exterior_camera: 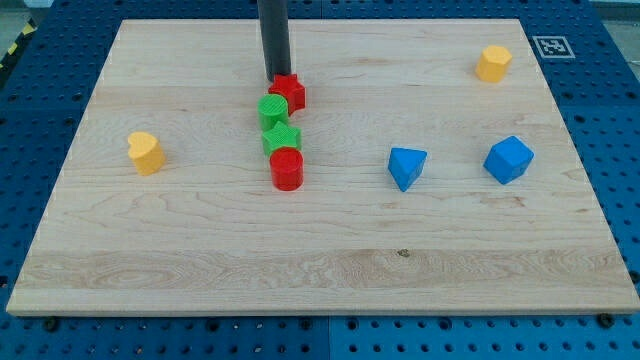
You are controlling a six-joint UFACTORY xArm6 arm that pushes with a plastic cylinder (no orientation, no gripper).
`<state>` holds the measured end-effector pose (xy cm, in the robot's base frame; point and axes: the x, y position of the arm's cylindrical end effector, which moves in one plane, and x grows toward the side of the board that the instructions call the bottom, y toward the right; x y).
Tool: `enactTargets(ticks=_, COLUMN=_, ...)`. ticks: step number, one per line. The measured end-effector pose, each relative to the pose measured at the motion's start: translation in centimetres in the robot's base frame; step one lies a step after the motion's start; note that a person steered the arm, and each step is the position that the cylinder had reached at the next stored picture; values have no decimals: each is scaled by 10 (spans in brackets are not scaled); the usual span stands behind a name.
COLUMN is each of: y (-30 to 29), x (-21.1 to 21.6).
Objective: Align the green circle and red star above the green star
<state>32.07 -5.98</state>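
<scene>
My tip (277, 80) rests at the top-left edge of the red star (289, 93), near the board's top middle. Just below the red star is the green circle (272, 110), touching it. Below that lies the green star (281, 138), and a red cylinder (287, 169) sits right under the green star. These blocks form a short, near-vertical column left of the board's centre. The rod rises straight up out of the view's top.
A yellow heart-like block (146, 152) lies at the left. A yellow hexagon block (492, 62) is at the top right. A blue triangle block (406, 166) and a blue cube lie at the right. The wooden board (320, 270) ends on blue pegboard.
</scene>
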Motion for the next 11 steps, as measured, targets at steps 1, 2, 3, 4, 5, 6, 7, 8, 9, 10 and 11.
enactTargets(ticks=1, y=0, x=5)
enactTargets(ticks=2, y=-14, x=2)
enactTargets(ticks=3, y=-63, x=1)
enactTargets(ticks=4, y=-89, x=31)
enactTargets(ticks=5, y=-75, x=42)
enactTargets(ticks=6, y=-58, x=42)
enactTargets(ticks=7, y=-49, x=44)
enactTargets(ticks=8, y=-45, x=50)
enactTargets(ticks=9, y=-37, x=55)
enactTargets(ticks=10, y=-26, x=63)
enactTargets(ticks=11, y=-12, x=66)
